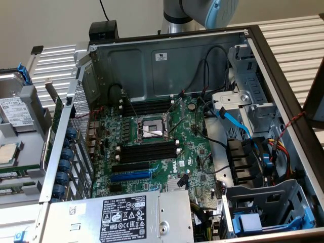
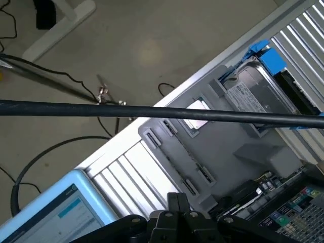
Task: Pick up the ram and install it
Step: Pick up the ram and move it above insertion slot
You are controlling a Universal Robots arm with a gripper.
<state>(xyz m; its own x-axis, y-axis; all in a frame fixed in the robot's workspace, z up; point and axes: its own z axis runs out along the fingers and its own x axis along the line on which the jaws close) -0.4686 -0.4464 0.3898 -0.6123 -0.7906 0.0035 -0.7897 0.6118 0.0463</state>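
Observation:
A thin green strip that looks like the ram (image 1: pixel 11 175) lies in the grey tray (image 1: pixel 30 132) at the exterior view's left, outside the computer case. My gripper (image 2: pixel 174 203) hangs high above the near end of that tray (image 2: pixel 223 147), its dark fingers pressed together with nothing between them. Inside the open case, the motherboard (image 1: pixel 152 152) carries long black slots (image 1: pixel 147 152) beside the CPU socket (image 1: pixel 150 128). More black slots (image 1: pixel 147 107) sit behind the socket. Part of my arm (image 1: pixel 202 12) shows behind the case's back wall.
The tray also holds a hard drive (image 1: pixel 15 112) (image 2: pixel 258 91) and a square chip (image 1: pixel 7 153) (image 2: pixel 197 114). A black cable (image 2: pixel 152 112) crosses the wrist view. A lit screen (image 2: pixel 50 217) lies by the slatted table. The power supply (image 1: pixel 121 217), drive cages and cables crowd the case.

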